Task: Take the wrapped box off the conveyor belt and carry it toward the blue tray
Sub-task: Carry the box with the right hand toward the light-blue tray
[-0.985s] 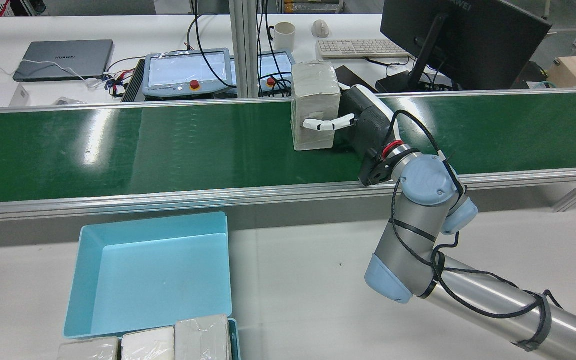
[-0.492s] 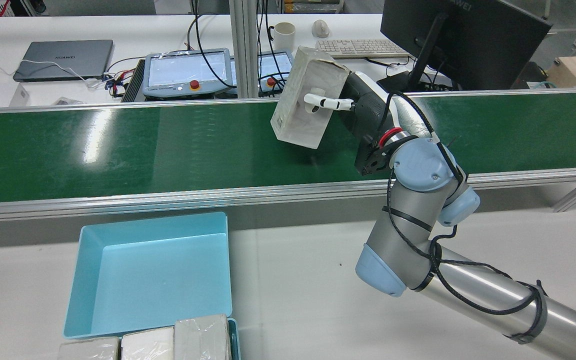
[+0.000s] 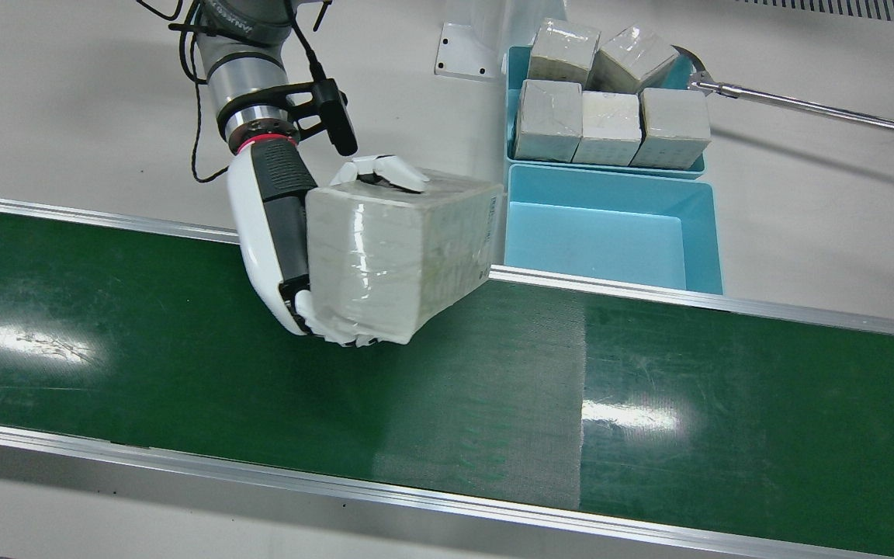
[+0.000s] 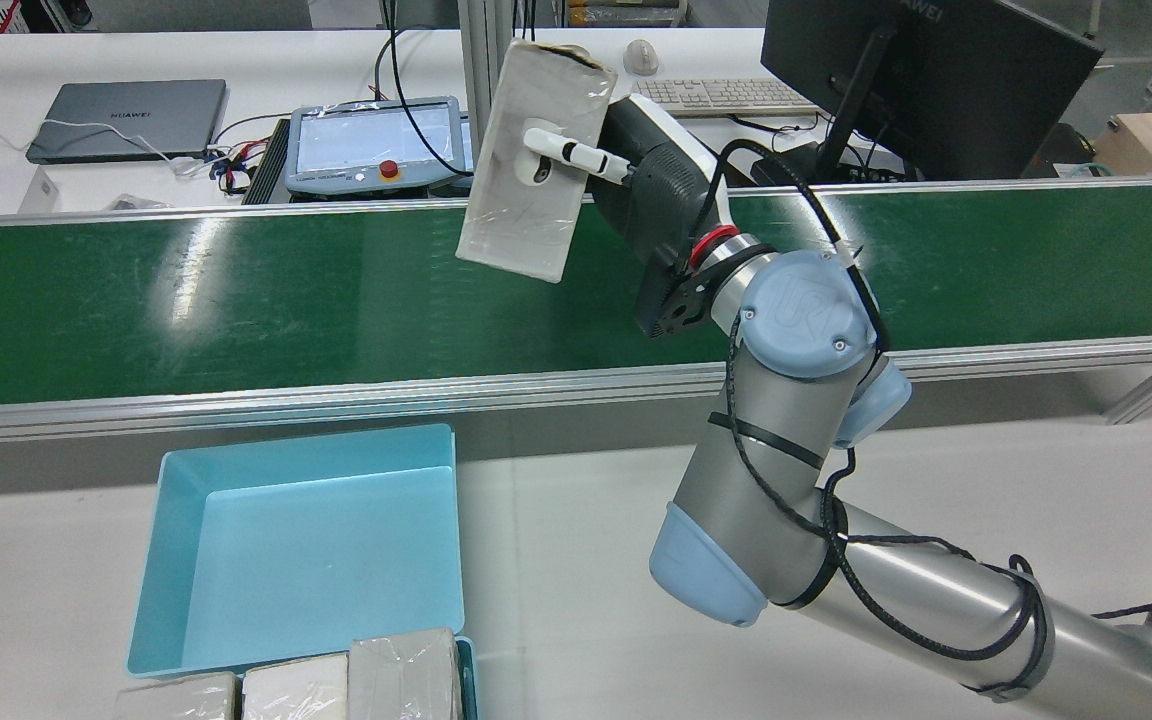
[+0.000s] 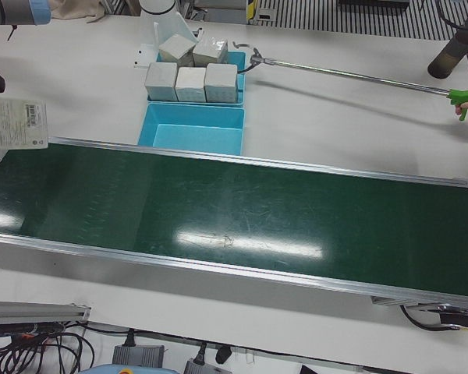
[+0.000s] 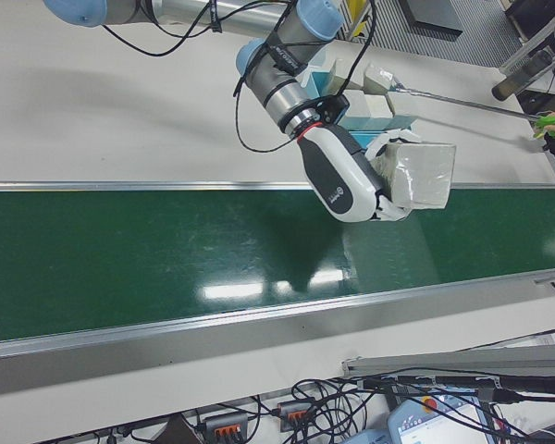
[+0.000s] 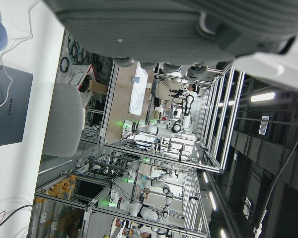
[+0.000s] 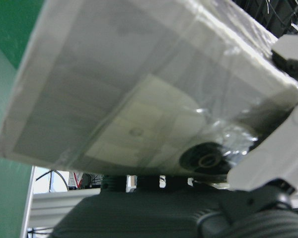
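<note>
My right hand (image 3: 276, 225) is shut on the wrapped box (image 3: 396, 248), a pale block in clear film. It holds the box tilted and lifted above the green conveyor belt (image 3: 183, 373). In the rear view the box (image 4: 531, 170) hangs over the belt's far half, with the hand (image 4: 651, 170) to its right and a white finger (image 4: 566, 150) across its near face. The empty blue tray (image 4: 306, 560) sits on the white table in front of the belt, to the lower left of the box. The left hand shows only as a dark blur in its own view (image 7: 188, 20).
A second blue tray holding several wrapped boxes (image 3: 610, 116) stands against the empty tray (image 3: 594, 241). A long metal rod (image 5: 351, 74) with a green handle reaches to that tray. The aluminium belt rail (image 4: 536, 385) lies between belt and table.
My right hand has lifted the box off the belt, tilted it, and carried it up and to the left in the rear view.
</note>
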`<state>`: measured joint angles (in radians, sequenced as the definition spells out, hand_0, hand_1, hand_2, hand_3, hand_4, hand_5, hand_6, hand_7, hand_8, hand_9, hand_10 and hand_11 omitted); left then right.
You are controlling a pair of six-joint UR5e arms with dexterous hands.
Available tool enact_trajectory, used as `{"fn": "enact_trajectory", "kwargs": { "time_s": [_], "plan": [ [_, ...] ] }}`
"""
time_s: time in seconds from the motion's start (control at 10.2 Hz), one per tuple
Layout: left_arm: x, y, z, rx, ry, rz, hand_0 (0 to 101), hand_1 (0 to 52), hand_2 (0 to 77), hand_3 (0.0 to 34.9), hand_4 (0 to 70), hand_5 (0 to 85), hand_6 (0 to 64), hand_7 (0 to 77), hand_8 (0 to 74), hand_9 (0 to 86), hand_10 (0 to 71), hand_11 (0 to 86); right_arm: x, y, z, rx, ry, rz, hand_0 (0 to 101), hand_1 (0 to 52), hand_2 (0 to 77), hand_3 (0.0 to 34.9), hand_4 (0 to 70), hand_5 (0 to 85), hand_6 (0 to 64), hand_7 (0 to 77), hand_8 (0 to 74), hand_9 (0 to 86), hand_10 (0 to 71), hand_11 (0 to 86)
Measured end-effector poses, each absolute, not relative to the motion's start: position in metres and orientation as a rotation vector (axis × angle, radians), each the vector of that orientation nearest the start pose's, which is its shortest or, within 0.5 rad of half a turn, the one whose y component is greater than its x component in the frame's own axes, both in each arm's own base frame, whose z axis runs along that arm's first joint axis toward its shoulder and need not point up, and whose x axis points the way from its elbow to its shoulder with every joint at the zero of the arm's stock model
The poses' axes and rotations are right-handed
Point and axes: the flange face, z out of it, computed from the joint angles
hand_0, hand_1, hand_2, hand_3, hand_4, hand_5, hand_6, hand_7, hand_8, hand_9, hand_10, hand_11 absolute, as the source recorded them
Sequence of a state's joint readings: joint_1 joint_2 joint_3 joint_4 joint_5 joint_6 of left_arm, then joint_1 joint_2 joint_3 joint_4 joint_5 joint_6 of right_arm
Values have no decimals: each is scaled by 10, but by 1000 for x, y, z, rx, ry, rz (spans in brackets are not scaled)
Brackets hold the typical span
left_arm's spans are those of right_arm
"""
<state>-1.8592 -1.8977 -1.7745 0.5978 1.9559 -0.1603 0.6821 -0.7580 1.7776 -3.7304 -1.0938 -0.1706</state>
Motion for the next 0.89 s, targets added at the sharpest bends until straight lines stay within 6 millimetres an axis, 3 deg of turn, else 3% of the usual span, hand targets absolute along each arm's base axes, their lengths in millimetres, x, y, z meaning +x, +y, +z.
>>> {"fn": "enact_trajectory", "kwargs": {
  "time_s": [0.49, 0.89],
  "plan": [
    [-251, -510, 472, -310, 2174, -2335, 0, 0, 11, 0, 0, 11, 5, 5, 5, 5, 5, 5, -471, -466, 150, 793, 2731, -1831, 432, 11, 485, 7, 322, 802, 524, 704, 622, 704, 573, 698],
    [-251, -510, 472, -310, 2174, -2335, 0, 0, 11, 0, 0, 11, 5, 5, 5, 5, 5, 5, -502, -435, 136, 913, 2733, -1811, 462, 11, 485, 7, 344, 796, 540, 693, 573, 687, 518, 704]
  ]
}}
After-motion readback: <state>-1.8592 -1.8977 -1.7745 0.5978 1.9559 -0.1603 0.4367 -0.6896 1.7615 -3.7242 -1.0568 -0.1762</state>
